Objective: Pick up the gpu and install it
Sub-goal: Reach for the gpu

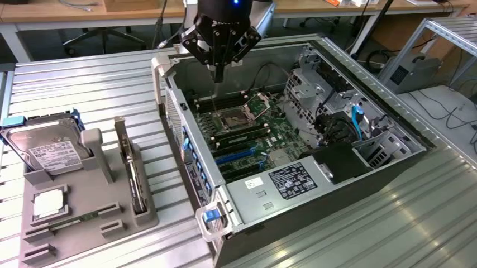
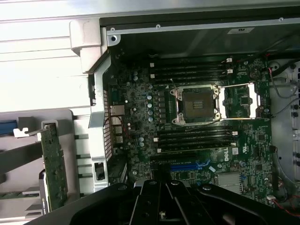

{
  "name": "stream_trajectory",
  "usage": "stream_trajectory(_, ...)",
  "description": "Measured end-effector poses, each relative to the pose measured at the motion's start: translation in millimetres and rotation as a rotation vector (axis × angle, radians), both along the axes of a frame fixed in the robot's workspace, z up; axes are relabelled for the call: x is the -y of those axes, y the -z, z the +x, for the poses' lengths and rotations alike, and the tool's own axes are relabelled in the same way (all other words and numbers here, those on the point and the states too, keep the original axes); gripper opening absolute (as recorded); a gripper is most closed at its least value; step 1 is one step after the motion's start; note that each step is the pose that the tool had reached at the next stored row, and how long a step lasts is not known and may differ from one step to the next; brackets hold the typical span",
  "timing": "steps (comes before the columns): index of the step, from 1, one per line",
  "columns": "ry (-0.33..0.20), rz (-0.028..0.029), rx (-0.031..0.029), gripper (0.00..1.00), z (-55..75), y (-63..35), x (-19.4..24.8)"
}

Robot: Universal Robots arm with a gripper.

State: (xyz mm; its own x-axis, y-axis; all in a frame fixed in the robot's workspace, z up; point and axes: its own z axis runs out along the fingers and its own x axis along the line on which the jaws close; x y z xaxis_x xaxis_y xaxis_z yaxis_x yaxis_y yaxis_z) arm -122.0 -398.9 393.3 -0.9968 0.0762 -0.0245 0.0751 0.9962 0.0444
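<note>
Over open pc case [image 1: 246, 196], pincer [image 1: 218, 76] hangs closed tight, nothing in it. Gpu [image 1: 128, 162] stands on edge in gray rack [image 1: 142, 215] on counter [image 1: 89, 89], abt 8 o'clock from pincer, well apart. Prob light, stiff, fragile: take bare top edge mid-length, gently.

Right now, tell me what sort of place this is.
Likely a robotics lab or workshop: an opened computer case lies on a metal table, a hard drive stands in a grey parts tray, and desks stand behind.
</note>
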Motion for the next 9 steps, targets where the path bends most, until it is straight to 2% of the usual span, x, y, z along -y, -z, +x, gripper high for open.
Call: stream_trajectory(9, 0.0, 0.0, 0.0, 0.11, -10.1, 0.0, 0.0)
